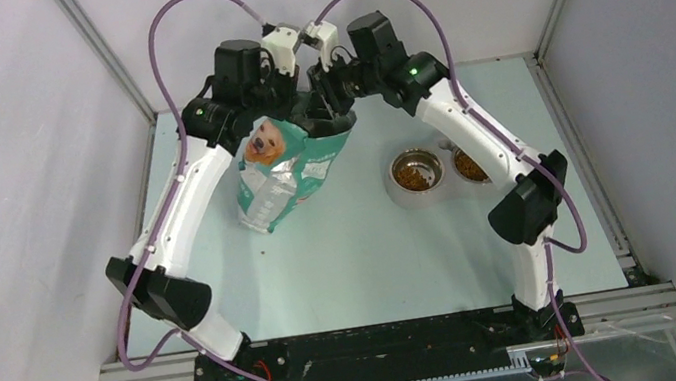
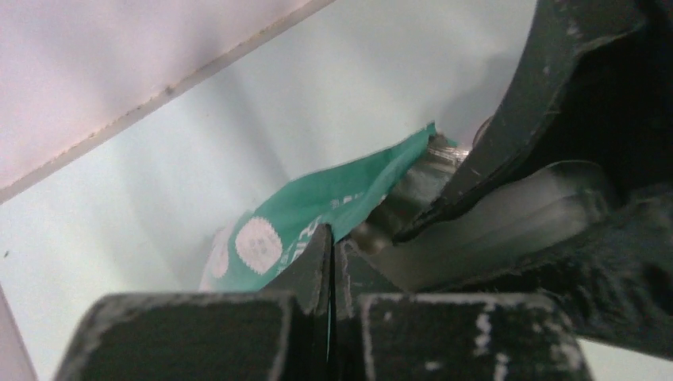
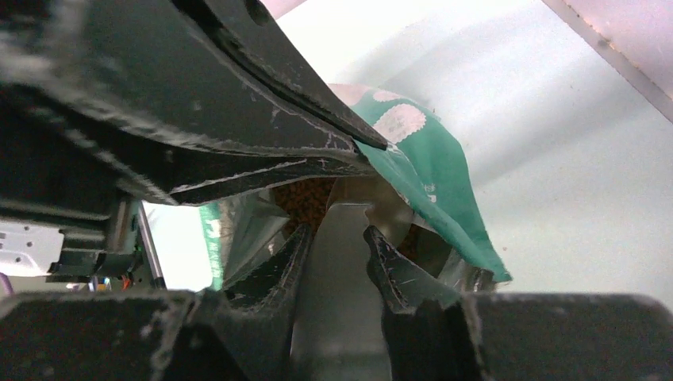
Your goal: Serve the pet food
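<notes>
Top external, near edge: arm bases bolted here; the bare table [image 1: 366, 267] ahead is open room.
Mid table, right: pet food [image 1: 416, 175] sits in two steel bowls [image 1: 393, 190]; the right arm covers part of the outer one.
Bag [image 1: 286, 173]: teal, dog-faced, leaning left of centre, mouth partly hidden under both grippers.
Left gripper [image 2: 331, 246]: clenched on the bag's rim.
Right gripper [image 3: 337, 232]: grasping a clear scoop [image 3: 341, 309] in the mouth; more pet food inside shows only in the right wrist view.
</notes>
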